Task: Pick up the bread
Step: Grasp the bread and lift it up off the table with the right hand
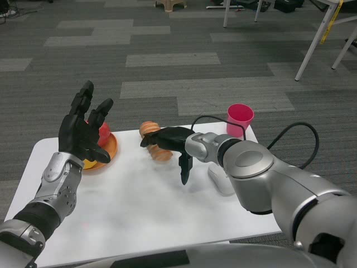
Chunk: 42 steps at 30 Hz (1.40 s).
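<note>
1. The step in hand looks like the reach-and-enclose: the right hand (170, 146) lies over the bread (154, 140), fingers stretched leftward across the loaf's near part, thumb hanging down on the right side toward the table (139, 206).
2. The bread sits on the table toward its far edge, near the middle, just right of the orange plate (107, 149); its far end and a bit of its near end show past the fingers.
3. Right hand's state: spread fairly wide, draped over the loaf but not closed around it (whether the fingers actually touch the crust I cannot tell).
4. Next, I judge, the fingers and thumb must close from opposite sides of the loaf, gently since bread squashes, before any lift.
5. The left hand (83, 130) hovers raised above the plate at the left, fingers apart, holding nothing.
</note>
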Available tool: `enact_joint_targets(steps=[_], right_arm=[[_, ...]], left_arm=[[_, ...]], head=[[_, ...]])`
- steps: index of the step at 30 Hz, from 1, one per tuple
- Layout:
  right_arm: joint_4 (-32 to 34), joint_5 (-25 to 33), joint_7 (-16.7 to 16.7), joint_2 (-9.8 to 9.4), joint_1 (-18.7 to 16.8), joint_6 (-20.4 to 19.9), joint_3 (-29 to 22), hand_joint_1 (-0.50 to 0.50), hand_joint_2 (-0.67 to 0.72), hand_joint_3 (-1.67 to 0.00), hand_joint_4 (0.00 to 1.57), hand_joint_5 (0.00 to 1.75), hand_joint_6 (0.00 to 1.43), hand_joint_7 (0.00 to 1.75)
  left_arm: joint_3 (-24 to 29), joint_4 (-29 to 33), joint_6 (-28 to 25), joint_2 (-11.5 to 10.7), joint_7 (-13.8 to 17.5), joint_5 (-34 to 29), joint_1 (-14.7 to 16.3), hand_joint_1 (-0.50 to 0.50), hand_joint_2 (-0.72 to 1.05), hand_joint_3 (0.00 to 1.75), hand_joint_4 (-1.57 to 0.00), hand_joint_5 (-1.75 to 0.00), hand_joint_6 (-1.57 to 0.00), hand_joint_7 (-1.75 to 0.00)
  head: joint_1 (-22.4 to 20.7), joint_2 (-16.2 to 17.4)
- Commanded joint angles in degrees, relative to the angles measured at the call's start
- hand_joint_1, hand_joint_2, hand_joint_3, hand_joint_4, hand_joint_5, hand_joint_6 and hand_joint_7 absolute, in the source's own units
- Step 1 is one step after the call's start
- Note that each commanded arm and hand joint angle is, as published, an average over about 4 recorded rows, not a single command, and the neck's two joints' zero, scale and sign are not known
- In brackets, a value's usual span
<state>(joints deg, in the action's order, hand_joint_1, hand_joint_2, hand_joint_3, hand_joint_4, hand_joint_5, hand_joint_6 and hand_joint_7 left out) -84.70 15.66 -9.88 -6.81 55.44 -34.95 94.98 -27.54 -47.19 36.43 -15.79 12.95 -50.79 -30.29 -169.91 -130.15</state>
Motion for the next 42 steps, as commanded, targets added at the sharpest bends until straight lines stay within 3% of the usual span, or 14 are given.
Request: enact_joint_targets(steps=[1, 8, 14, 21, 25, 31, 38, 40, 41, 42], right_arm=[[0.2, -0.1, 0.8, 0.13, 1.5, 0.2, 3.0, -0.46, -0.11, -0.16, 0.00, 0.00, 0.00, 0.56], [-1.1, -0.2, 1.6, 0.31, 1.5, 0.4, 5.0, -0.46, -0.16, -0.16, 0.00, 0.00, 0.00, 0.56], [-0.9, -0.2, 3.6, -0.33, -0.2, 0.2, 2.9, -0.46, -0.16, -0.16, 0.00, 0.00, 0.00, 0.56], [2.0, -0.1, 8.0, -2.79, -4.0, -0.6, -2.7, -0.46, -0.22, -0.16, 0.00, 0.00, 0.00, 0.56], [4.3, -0.4, 9.9, -4.70, -6.1, -1.7, -8.2, -0.46, -0.29, -0.16, 0.00, 0.00, 0.00, 0.47], [4.9, -0.8, 10.8, -6.59, -8.3, -3.8, -13.6, -0.46, -0.35, -0.24, 0.00, 0.00, 0.00, 0.45], [8.2, -1.4, 10.8, -9.71, -9.7, -6.1, -15.8, -0.46, -0.41, -0.32, 0.00, 0.00, 0.00, 0.42], [10.7, -4.1, 10.9, -11.25, -10.7, -6.2, -18.9, -0.46, -0.41, -0.32, 0.00, 0.00, 0.00, 0.42], [12.7, -7.7, 11.0, -12.11, -11.6, -6.0, -22.6, -0.46, -0.41, -0.34, 0.00, 0.00, 0.00, 0.42], [16.7, -15.1, 11.7, -13.25, -13.7, -4.9, -30.5, -0.46, -0.41, -0.36, 0.00, 0.00, 0.00, 0.42]], left_arm=[[0.1, -0.1, 0.3, 0.2, 0.0, -0.1, 1.1, 0.50, -0.46, 0.09, 0.00, -0.51, 0.00, 0.00], [-0.1, 0.1, 0.4, 0.2, 0.0, -0.2, 1.4, 0.50, -0.46, 0.09, 0.00, -0.51, 0.00, 0.00], [0.1, 0.2, 0.4, 0.1, 0.0, -0.2, 2.0, 0.50, -0.46, 0.09, 0.00, -0.51, 0.00, 0.00], [0.9, 0.3, 0.5, 0.0, 0.0, -0.2, 2.6, 0.50, -0.46, 0.09, 0.00, -0.51, 0.00, 0.00], [1.2, 0.3, 0.5, -0.1, 0.0, -0.3, 2.6, 0.50, -0.46, 0.09, 0.00, -0.51, 0.00, 0.00], [1.8, 0.1, 0.5, -0.1, 0.0, -0.4, 2.5, 0.50, -0.46, 0.09, 0.00, -0.51, 0.00, 0.00], [2.5, -0.1, 0.5, -0.1, 0.0, -0.4, 2.4, 0.50, -0.46, 0.09, 0.00, -0.51, 0.00, 0.00], [2.7, -0.1, 0.5, 0.0, 0.0, -0.4, 2.4, 0.50, -0.46, 0.09, 0.00, -0.51, 0.00, 0.00], [2.8, -0.2, 0.5, 0.1, 0.0, -0.4, 2.3, 0.50, -0.46, 0.09, 0.00, -0.51, 0.00, 0.00], [2.9, -0.2, 0.5, 0.2, 0.0, -0.3, 2.3, 0.50, -0.46, 0.09, 0.00, -0.51, 0.00, 0.00]], head=[[-0.2, -0.4], [-0.6, -0.6], [-1.6, -0.6], [-3.0, -0.6], [-3.7, -0.7], [-4.5, -0.8], [-5.9, -1.0], [-6.1, -1.0], [-6.1, -0.9], [-6.1, -0.9]])
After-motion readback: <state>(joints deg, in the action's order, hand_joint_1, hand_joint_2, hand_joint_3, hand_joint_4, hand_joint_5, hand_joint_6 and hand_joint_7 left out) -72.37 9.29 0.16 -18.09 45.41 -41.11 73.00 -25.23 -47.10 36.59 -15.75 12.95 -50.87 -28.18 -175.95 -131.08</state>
